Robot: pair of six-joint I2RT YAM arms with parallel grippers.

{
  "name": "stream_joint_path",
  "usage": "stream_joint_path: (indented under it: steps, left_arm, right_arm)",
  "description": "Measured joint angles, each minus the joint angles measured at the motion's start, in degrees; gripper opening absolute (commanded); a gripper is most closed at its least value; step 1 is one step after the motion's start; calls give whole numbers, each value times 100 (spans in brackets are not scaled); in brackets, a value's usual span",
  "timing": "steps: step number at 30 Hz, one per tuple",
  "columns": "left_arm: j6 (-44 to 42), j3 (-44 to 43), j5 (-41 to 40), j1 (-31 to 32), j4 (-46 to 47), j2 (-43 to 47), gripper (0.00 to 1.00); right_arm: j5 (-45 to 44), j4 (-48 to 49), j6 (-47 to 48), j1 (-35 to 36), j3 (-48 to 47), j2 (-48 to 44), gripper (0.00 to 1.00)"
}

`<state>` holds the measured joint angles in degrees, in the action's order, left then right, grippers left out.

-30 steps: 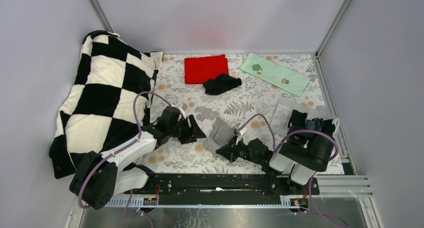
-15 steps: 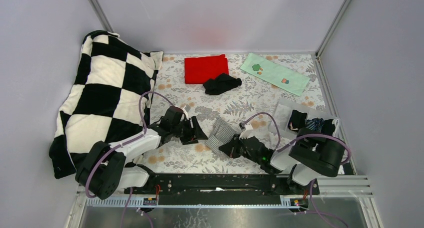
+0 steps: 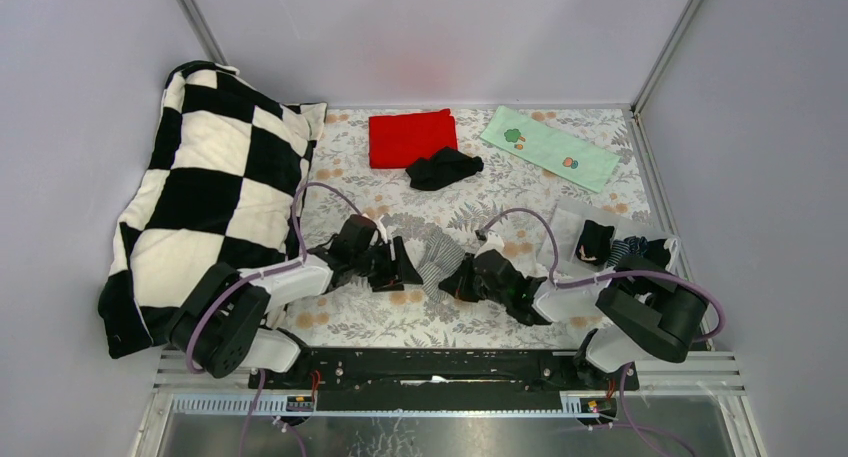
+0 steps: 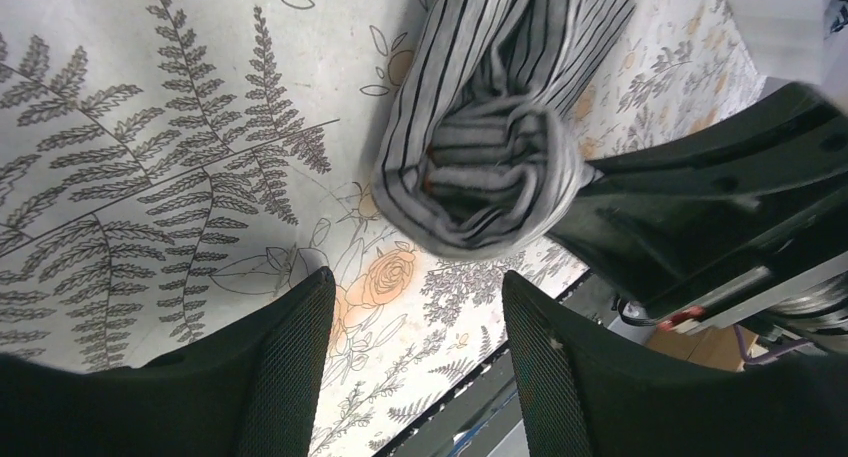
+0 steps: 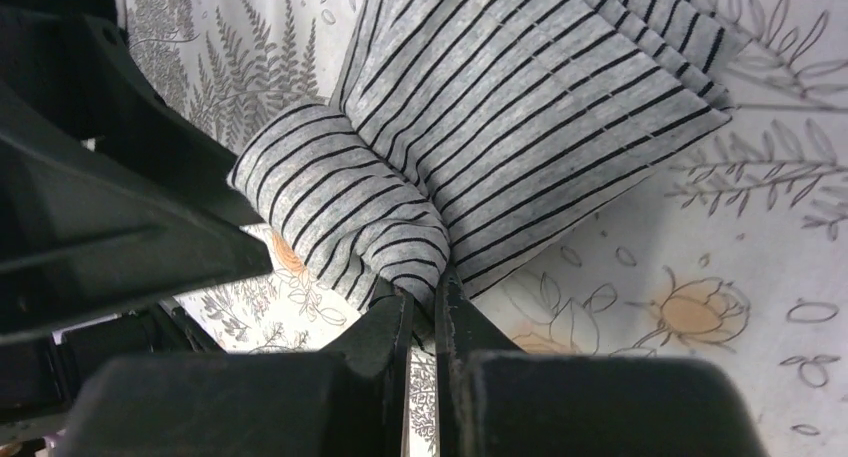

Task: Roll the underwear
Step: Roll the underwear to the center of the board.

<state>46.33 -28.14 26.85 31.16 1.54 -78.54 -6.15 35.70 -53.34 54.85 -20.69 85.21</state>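
Underwear half rolled in the middle of the table

The grey striped underwear [image 3: 437, 260] lies in the middle of the table [image 3: 520, 192], between the two arms. Its near end is rolled up into a fat little roll. Its far end lies flat on the flowery table top. The right gripper [image 5: 423, 302] is squeezed tight on the edge of the roll, with a bit of cloth pinched between its tips. The left gripper [image 4: 415, 307] is spread wide and holds nothing. Its two fingers [image 4: 290, 347] sit low over the table, just beside the end of the roll, not touching it. The black underwear [image 3: 443, 167] lies far back, touching the corner of the red cloth [image 3: 411, 137]. The green cloth [image 3: 548, 147] lies flat at the back right. A big checked pillow [image 3: 200, 187] leans on the left side.
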Motion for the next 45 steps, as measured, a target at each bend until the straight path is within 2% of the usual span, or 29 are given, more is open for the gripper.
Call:
stream_joint_path:
  steps: [6,14,26,45]
  left_arm:
    - [2,-2,2,74,289,-223,67]
    - [15,-13,-66,105,730,-361,67]
    - [114,-57,-262,225,1615,-844,67]
    - [13,26,-896,315,1954,-837,67]
  right_arm:
    - [610,-844,20,-568,-527,131,8]
    - [1451,-1300,151,-1010,-855,334,9]
    - [2479,-2459,1154,-1456,-1749,835,12]
    - [3285,-3976,2404,-1974,-2828,1453,15]
